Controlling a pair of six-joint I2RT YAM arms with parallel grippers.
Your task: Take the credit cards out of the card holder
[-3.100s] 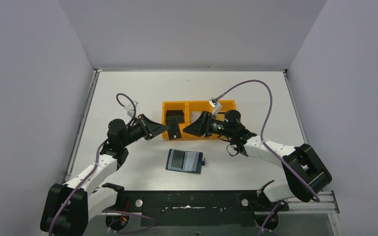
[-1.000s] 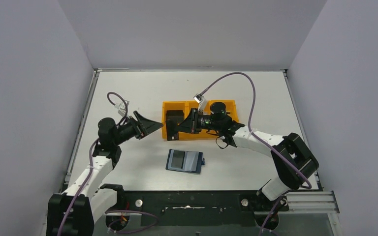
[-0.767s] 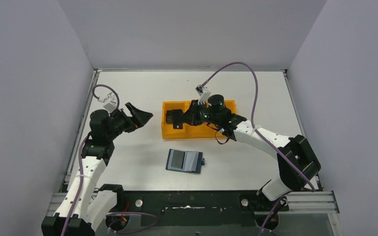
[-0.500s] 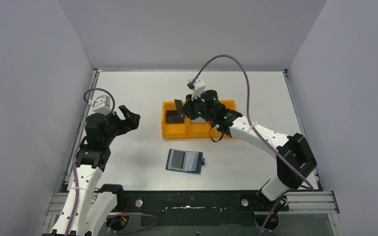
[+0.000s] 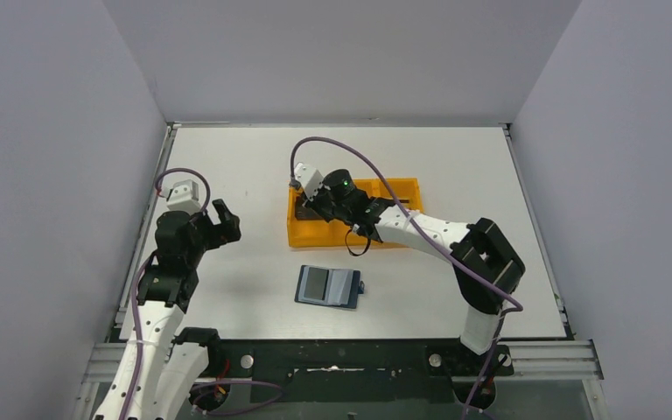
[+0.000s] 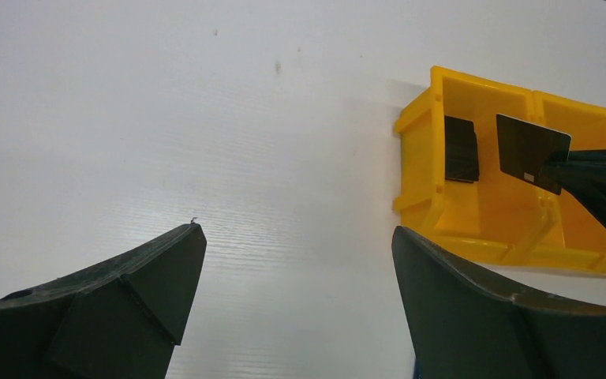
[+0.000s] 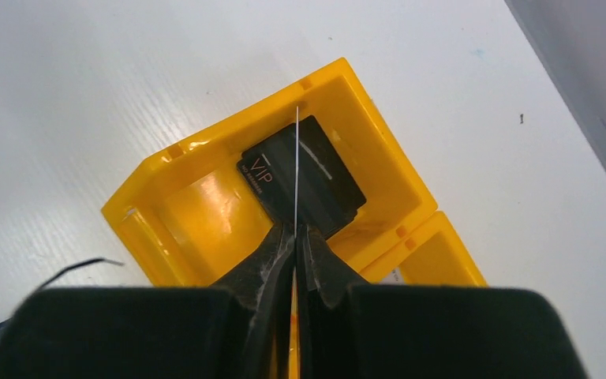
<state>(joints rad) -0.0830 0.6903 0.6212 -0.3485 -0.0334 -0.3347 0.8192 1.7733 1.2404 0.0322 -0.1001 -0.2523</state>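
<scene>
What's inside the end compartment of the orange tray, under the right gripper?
A dark card marked VIP lies flat on the tray floor. The right gripper holds a second card edge-on above it. Anything beneath the dark card is covered.

White desk (image 5: 245, 166) inside a plain, pale enclosure.
Its matte top meets a grey-lavender back wall (image 5: 341, 52), left wall (image 5: 44, 175) and right wall (image 5: 630, 175); a dark metal rail (image 5: 341, 360) runs along the near edge, under soft, even light.
</scene>
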